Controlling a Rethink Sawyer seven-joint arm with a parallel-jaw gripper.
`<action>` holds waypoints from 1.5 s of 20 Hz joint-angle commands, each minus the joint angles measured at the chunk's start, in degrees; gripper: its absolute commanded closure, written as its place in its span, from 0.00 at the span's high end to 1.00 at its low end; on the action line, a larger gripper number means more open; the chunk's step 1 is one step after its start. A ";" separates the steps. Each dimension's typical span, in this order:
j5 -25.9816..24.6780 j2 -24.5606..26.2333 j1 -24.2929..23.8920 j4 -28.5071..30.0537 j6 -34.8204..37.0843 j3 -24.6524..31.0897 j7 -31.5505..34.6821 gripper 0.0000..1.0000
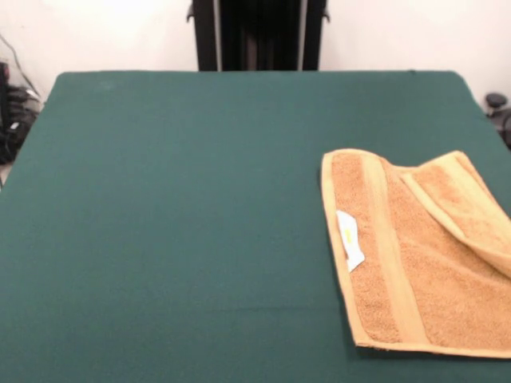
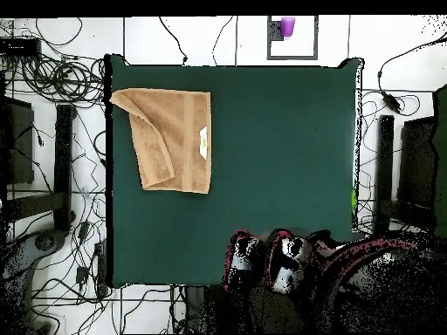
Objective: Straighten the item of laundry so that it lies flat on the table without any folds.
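The orange-tan towel (image 1: 415, 263) lies on the dark green table (image 1: 176, 223) at the right of the front view, running off the picture's right edge. Its far right corner (image 1: 467, 199) is folded over onto it. A pale band runs beside the left hem, with the white label (image 1: 349, 239) between them. In the overhead view the towel (image 2: 179, 144) lies at the table's (image 2: 279, 157) upper left, with the folded corner (image 2: 135, 106) by the table's left edge. The red and black arm (image 2: 271, 260) is drawn back at the table's bottom edge, far from the towel. The gripper's state does not show.
The robot's black pedestal (image 1: 257, 33) stands behind the table's far edge. Cables and black stands (image 2: 61, 166) lie on the floor around the table. A purple cup (image 2: 287, 26) sits on the floor beyond the table's top edge.
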 commanded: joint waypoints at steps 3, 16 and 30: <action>-1.56 -6.59 -4.72 2.96 6.46 -2.77 -10.76 1.00; 1.20 -6.60 -16.76 0.27 7.41 -0.85 -25.98 1.00; 1.74 0.60 -28.09 -0.62 -1.26 3.97 -41.93 1.00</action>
